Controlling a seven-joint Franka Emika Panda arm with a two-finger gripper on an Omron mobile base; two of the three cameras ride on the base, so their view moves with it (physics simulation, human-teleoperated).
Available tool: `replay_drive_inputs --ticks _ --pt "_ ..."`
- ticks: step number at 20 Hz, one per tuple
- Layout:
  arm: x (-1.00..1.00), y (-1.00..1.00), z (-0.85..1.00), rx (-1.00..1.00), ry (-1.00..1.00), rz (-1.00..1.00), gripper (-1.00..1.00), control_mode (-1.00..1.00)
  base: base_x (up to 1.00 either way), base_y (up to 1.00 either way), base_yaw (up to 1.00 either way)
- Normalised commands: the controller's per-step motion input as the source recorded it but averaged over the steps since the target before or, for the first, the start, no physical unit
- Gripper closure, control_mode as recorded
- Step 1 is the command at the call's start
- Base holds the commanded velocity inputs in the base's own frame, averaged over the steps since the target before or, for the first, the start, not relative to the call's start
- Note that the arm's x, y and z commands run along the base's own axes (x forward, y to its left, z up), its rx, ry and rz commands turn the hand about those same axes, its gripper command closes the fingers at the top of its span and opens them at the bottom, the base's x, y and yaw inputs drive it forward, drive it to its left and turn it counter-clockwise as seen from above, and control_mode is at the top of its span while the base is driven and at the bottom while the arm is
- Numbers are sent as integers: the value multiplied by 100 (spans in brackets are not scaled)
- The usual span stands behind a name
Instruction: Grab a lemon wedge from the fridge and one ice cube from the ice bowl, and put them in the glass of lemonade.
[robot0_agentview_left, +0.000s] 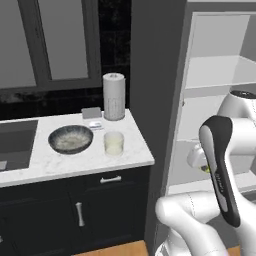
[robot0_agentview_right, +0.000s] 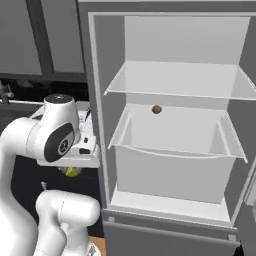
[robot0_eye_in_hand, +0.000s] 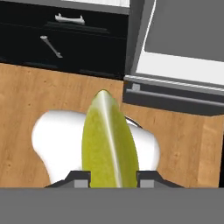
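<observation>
My gripper (robot0_eye_in_hand: 111, 177) is shut on the lemon wedge (robot0_eye_in_hand: 109, 140), a yellow-green piece that stands up between the two fingertips above the wooden floor. From the left base view a bit of the wedge (robot0_agentview_left: 206, 169) peeks out behind my forearm, in front of the open fridge (robot0_agentview_left: 215, 100). The right base view has the wedge (robot0_agentview_right: 71, 172) under my wrist, left of the fridge (robot0_agentview_right: 170, 150). The glass of lemonade (robot0_agentview_left: 114, 143) stands on the white counter, just right of the ice bowl (robot0_agentview_left: 71, 138).
A paper towel roll (robot0_agentview_left: 114, 96) stands behind the glass, with a small grey box (robot0_agentview_left: 92, 113) beside it. A sink (robot0_agentview_left: 15, 142) lies at the counter's left. A small round brown item (robot0_agentview_right: 156, 109) rests on the fridge's middle shelf. Dark cabinets (robot0_eye_in_hand: 61, 39) run below the counter.
</observation>
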Motion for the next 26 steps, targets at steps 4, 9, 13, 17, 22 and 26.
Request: replay_drive_inputs --ticks 4,9,13,17,22,26 --pt "0 0 0 0 0 0 100 100 27 100 -11" --pt "0 0 0 0 0 0 100 100 43 100 -13" --pt "0 0 0 0 0 0 100 100 50 85 -11" --pt "0 0 0 0 0 0 100 100 59 8 0" --pt "0 0 0 0 0 0 100 100 61 -6 0" --pt "0 0 0 0 0 0 100 100 54 0 0"
